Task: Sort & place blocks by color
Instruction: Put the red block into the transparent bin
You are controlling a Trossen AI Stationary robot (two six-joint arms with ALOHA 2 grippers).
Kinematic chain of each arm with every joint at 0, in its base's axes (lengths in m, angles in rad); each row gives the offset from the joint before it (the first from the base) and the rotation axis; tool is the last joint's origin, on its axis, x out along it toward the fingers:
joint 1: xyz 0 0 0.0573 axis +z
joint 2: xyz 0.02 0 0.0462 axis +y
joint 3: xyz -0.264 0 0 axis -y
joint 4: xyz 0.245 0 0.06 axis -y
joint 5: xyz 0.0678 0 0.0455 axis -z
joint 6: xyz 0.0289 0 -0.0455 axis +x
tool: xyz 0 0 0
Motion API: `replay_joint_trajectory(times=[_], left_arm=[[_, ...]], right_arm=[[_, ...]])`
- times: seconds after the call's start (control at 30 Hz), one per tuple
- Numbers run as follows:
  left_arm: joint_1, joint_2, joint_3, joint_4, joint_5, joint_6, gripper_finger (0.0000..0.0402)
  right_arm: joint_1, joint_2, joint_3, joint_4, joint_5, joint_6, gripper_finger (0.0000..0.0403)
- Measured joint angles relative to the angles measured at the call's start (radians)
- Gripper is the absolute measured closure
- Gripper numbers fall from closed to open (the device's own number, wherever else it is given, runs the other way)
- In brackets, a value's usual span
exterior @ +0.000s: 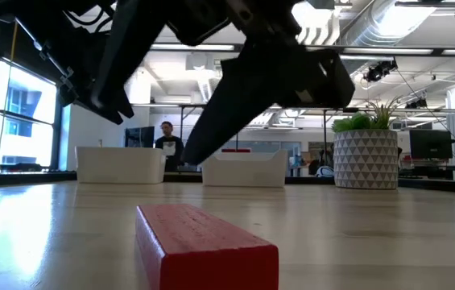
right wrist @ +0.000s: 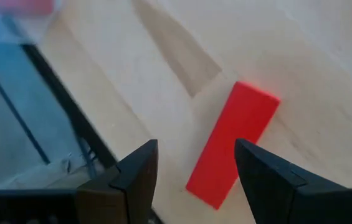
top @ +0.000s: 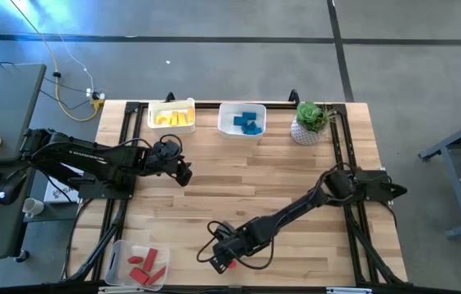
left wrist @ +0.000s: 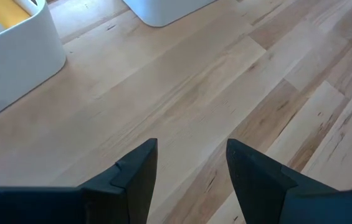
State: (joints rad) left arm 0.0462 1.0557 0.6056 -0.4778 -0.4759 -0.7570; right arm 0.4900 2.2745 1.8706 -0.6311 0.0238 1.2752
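Observation:
A red bar block [top: 232, 265] lies flat on the table near its near edge; in the low view the block [exterior: 203, 242] rests on its long face. My right gripper [top: 218, 260] hovers just above it, open. In the right wrist view the block [right wrist: 233, 143] runs slantwise, its near end between the fingers of my right gripper [right wrist: 194, 155], untouched. My left gripper [top: 183, 174] is open over bare wood, on the near side of the yellow bin [top: 171, 116]; the left wrist view shows my left gripper [left wrist: 191, 152] holding nothing.
At the far edge stand a bin with yellow blocks [left wrist: 14, 56], a bin with blue blocks [top: 242, 120] and a potted plant [top: 310, 122]. A bin with red blocks [top: 139, 264] sits at the near left corner. A person [exterior: 167, 141] shows in the room beyond.

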Motion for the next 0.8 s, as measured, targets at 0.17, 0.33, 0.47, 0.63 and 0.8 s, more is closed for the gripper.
replay_joint_trajectory(times=[0.17,0.33,0.47,0.63,0.8], left_arm=[[0.000,0.000,0.000,0.000,0.000,0.000,0.0222],[0.000,0.000,0.000,-0.001,0.000,0.000,0.0222],[0.000,0.000,0.000,-0.004,0.001,0.000,0.0222],[0.000,0.000,0.000,-0.005,0.001,0.000,0.0222],[0.000,0.000,0.000,-0.005,0.001,0.000,0.0222]], right_arm=[[0.000,0.026,0.000,-0.023,0.020,0.019,0.0203],[0.001,0.040,0.000,-0.059,0.023,0.048,0.0203],[0.002,0.040,0.000,-0.077,0.051,0.072,0.0203],[0.004,0.048,0.000,-0.050,0.053,0.088,0.0203],[0.006,0.075,0.000,-0.030,0.042,0.099,0.0203]])
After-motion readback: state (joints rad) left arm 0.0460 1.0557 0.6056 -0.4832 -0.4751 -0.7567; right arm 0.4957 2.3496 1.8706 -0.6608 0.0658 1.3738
